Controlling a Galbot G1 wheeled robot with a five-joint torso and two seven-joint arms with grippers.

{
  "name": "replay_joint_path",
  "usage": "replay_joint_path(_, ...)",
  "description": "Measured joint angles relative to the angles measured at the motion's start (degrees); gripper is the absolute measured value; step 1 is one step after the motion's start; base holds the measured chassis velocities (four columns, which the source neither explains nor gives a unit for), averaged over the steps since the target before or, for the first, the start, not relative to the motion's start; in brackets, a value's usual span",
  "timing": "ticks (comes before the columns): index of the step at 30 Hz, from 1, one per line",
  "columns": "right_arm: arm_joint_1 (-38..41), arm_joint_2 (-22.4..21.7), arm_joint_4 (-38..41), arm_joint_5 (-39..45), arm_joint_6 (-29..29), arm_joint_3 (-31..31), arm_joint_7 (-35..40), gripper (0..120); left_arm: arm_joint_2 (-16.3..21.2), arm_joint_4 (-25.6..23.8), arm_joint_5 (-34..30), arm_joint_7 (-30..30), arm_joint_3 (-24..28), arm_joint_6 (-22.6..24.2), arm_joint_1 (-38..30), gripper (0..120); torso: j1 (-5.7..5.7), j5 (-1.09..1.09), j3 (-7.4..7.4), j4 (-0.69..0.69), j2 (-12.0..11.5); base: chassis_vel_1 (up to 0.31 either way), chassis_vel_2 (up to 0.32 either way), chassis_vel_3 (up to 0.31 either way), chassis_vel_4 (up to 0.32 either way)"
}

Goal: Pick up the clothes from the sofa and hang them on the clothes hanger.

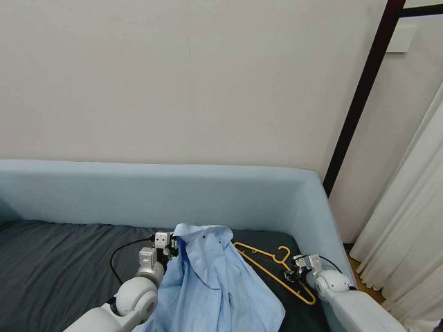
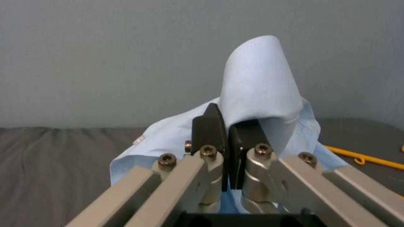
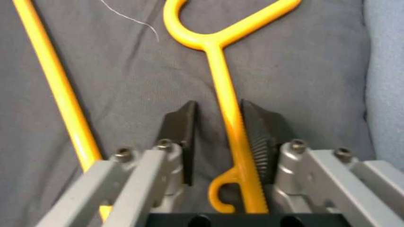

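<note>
A light blue shirt is held up over the dark grey sofa seat. My left gripper is at its collar end, shut on a fold of the fabric; in the left wrist view the pinched shirt rises in a peak above the gripper. An orange hanger lies flat on the seat right of the shirt. My right gripper is low over it, open, with the hanger's shoulder arm running between the fingers, close to one ribbed pad.
The sofa's light blue backrest runs behind and its armrest stands at the right. A white curtain and a dark door frame are beyond the armrest. A loose thread lies on the seat.
</note>
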Motion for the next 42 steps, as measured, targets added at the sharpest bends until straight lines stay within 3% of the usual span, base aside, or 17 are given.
replay_joint_path(6,0.05,0.22,-0.87,-0.02,0.08,0.72,-0.08,6,0.13,-0.15,-0.01,0.06,-0.11,0.05,0.5,0,0.0,0.0,0.0,0.0,0.0,0.0,0.0,0.0,0.0)
replay_joint_path(12,-0.71,-0.27,1.0,0.75,-0.27,0.8,0.52,4,0.28,-0.79,-0.09,0.03,-0.26,0.21,0.68,0,0.0,0.0,0.0,-0.02,0.0,0.0,0.0,0.0,0.0)
replay_joint_path(18,-1.9,-2.87,7.85,4.59,-1.77,0.96,3.77,4,0.48,-1.44,-0.27,-0.01,-1.09,0.26,1.22,0,0.0,0.0,0.0,0.0,0.0,0.0,0.0,0.0,0.0)
replay_joint_path(21,-3.25,-5.56,15.6,6.01,-2.81,1.02,6.53,4,0.49,-1.52,-0.26,-0.03,-1.29,0.27,1.55,0,0.0,0.0,0.0,-0.01,0.0,0.0,0.0,0.0,0.0)
replay_joint_path(27,-5.42,-8.05,26.97,4.64,1.62,1.05,17.07,4,-0.11,-0.38,-0.29,-0.04,-1.29,0.28,1.21,0,0.0,-0.01,0.0,0.02,0.0,0.0,0.0,0.0,0.0)
replay_joint_path(30,-8.83,-10.49,33.05,-0.22,3.47,1.39,19.44,4,-0.45,-0.09,-0.55,-0.05,-1.42,0.32,0.73,0,0.01,-0.02,0.0,0.04,0.0,0.0,0.0,0.0,0.0)
replay_joint_path(36,-21.2,-15.37,40.14,-24.18,16.39,2.45,23.18,4,-0.67,-0.11,-1.52,-0.16,-1.73,0.68,0.0,0,0.0,0.01,-0.01,-0.05,0.0,0.0,0.0,0.0,0.0)
replay_joint_path(42,-27.87,-16.41,44.14,-34.74,21.68,4.02,24.22,4,-0.89,0.0,-1.84,-1.13,-1.17,1.35,-0.69,0,0.0,0.0,0.0,0.01,0.0,0.0,0.0,0.0,0.0)
